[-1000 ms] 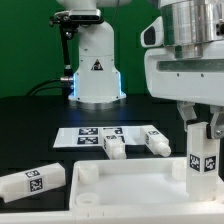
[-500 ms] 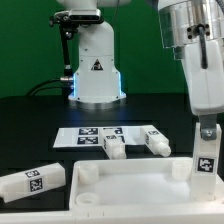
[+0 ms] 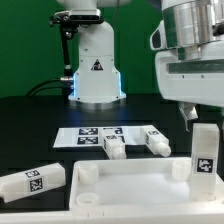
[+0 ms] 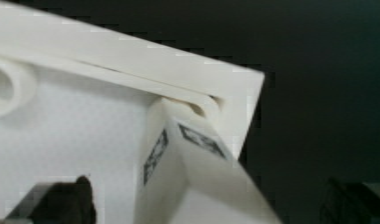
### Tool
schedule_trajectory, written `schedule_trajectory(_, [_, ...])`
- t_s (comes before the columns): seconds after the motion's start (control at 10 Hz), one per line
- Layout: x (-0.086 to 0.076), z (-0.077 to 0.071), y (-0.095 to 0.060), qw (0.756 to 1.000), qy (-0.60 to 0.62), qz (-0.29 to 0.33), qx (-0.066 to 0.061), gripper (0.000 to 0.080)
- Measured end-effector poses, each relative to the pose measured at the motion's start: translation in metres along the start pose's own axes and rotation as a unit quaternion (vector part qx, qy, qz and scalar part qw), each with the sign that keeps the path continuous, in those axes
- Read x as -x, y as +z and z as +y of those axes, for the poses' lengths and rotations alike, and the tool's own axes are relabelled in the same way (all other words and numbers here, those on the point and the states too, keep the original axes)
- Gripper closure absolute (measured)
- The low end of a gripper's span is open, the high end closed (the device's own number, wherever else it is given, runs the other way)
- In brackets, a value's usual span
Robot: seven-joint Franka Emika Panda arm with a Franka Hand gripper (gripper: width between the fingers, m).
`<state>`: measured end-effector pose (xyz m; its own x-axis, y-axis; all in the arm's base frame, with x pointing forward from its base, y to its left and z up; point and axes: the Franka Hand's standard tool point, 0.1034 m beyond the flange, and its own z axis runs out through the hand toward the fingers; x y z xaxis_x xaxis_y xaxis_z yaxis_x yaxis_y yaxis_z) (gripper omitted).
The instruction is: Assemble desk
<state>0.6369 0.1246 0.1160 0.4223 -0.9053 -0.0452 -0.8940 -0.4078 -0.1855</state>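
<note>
The claw (image 4: 212, 200) is seen spread wide. In the wrist view its two dark fingers (image 4: 62, 203) are set well apart on either side of an upright leg (image 3: 203, 152), with a gap on each side, so nothing is pinched. In the exterior view the claw is positioned just above that leg, and one finger is visible beside the leg's top.

The upright leg is planted on the corner of the desk top (image 3: 125, 185) toward the exterior view's right, and a black-and-white tag (image 3: 205, 159) is shown on its face. The desk top is laid flat at the near edge of the black worktop (image 3: 30, 125).

A second leg (image 3: 33, 181) is laid on its side just beside the desk top, at the exterior view's left. A third leg (image 3: 113, 148) and a fourth leg (image 3: 155, 141) are laid near each other behind the desk top, at the near edge of the marker board (image 3: 100, 134). The white robot base (image 3: 95, 65) is set toward the far edge of the worktop.
</note>
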Motion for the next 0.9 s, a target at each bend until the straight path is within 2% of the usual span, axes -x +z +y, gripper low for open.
schedule_trajectory(0.1, [-0.003,0.0005,-0.0004,1.0,-0.008,0.001,0.0,0.0152])
schedule_trajectory(0.4, [-0.005,0.001,-0.0002,0.992,-0.13,0.003,0.001,0.0151])
schedule_trajectory(0.5, [-0.0098,-0.0003,-0.0006,0.973,-0.232,0.007,0.003,0.0151])
schedule_trajectory(0.6, [-0.0118,-0.0013,0.0011,0.942,-0.336,0.011,0.002,0.0151])
schedule_trajectory(0.9, [-0.0116,-0.0015,0.0014,0.946,-0.325,0.011,0.0,0.0162])
